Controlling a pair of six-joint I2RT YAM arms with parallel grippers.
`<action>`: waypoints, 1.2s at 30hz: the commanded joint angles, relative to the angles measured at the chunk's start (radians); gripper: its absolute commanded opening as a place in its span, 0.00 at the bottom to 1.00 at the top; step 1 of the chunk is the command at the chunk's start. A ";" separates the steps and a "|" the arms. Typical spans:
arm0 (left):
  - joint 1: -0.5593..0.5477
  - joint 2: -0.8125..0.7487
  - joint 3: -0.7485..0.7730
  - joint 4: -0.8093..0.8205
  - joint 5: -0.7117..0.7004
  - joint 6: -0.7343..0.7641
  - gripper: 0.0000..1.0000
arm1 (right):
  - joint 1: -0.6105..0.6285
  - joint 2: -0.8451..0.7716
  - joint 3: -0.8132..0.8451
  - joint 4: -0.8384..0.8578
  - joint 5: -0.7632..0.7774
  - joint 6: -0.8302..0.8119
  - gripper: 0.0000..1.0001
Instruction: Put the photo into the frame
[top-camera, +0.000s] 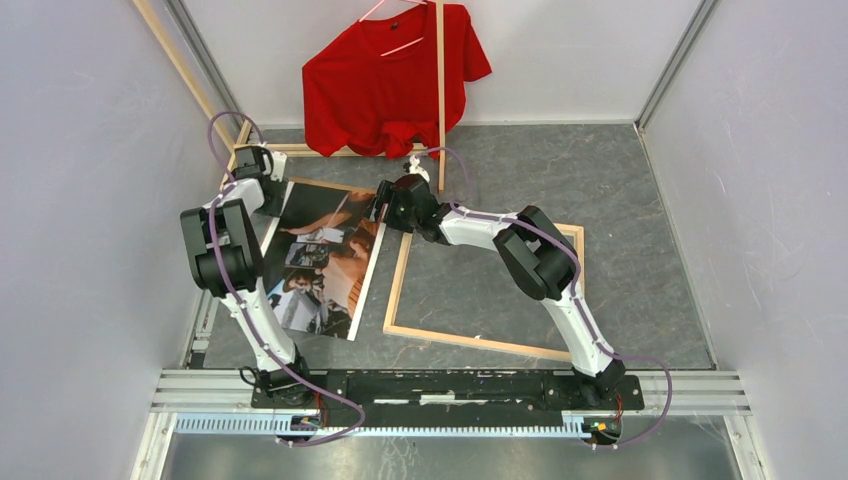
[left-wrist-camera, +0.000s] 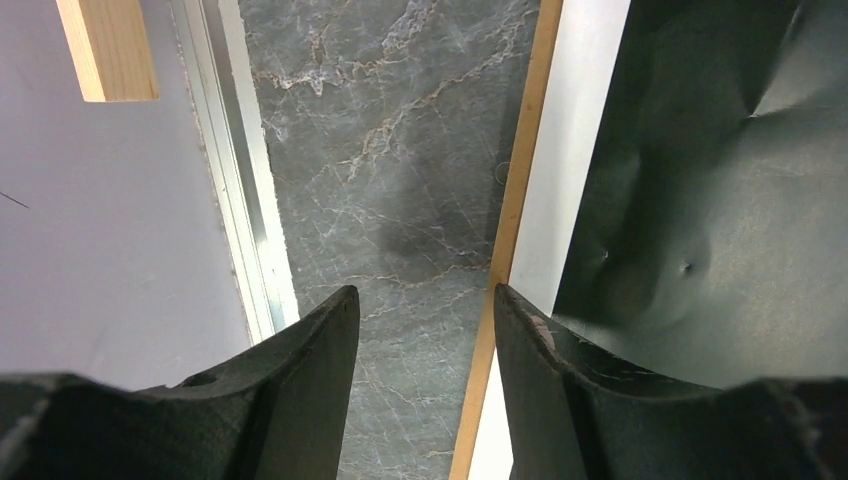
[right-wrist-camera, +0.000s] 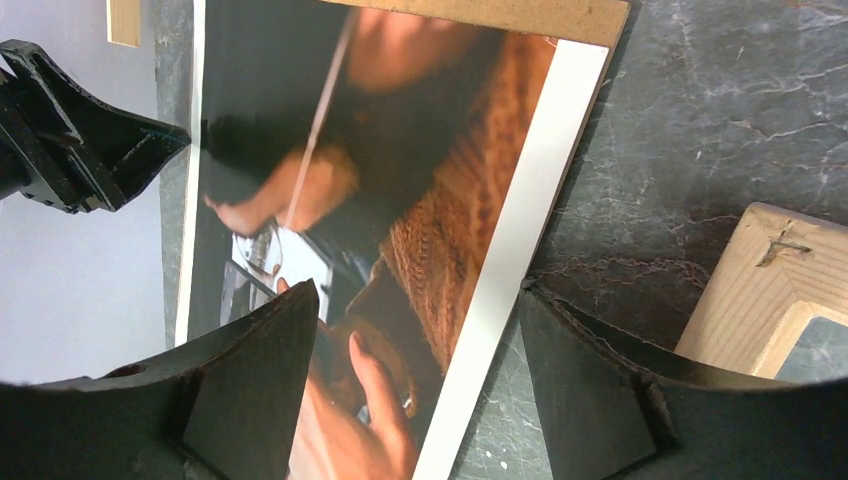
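Your right claw (right-wrist-camera: 420, 300) hangs open, fingers spread above the white right border of the photo (right-wrist-camera: 400, 180), near its far corner. Your left claw (left-wrist-camera: 420, 300) is open too, straddling the brown cardboard (left-wrist-camera: 513, 210) strip along the photo's left side. You'll find the photo face up by the left edge of the table (top-camera: 620, 190), its long axis running far to near. Just right of it lies the frame (top-camera: 396, 285), bare wood up.

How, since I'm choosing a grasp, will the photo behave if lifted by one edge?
Probably floppy: the photo is a thin sheet, with dents showing in the left wrist view. It likely weighs little, so a push may slide it across the cardboard sheet beneath. Lying flat, its edge may be hard to pinch.
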 joint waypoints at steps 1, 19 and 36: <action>-0.034 0.023 -0.013 -0.018 0.020 -0.037 0.60 | -0.015 0.050 0.002 -0.068 0.042 -0.011 0.80; -0.050 -0.049 -0.019 -0.172 0.218 0.015 0.58 | 0.003 -0.057 -0.184 0.063 0.026 0.018 0.80; 0.028 0.005 0.023 -0.044 0.082 -0.058 0.57 | 0.001 -0.039 -0.196 0.084 -0.005 0.069 0.80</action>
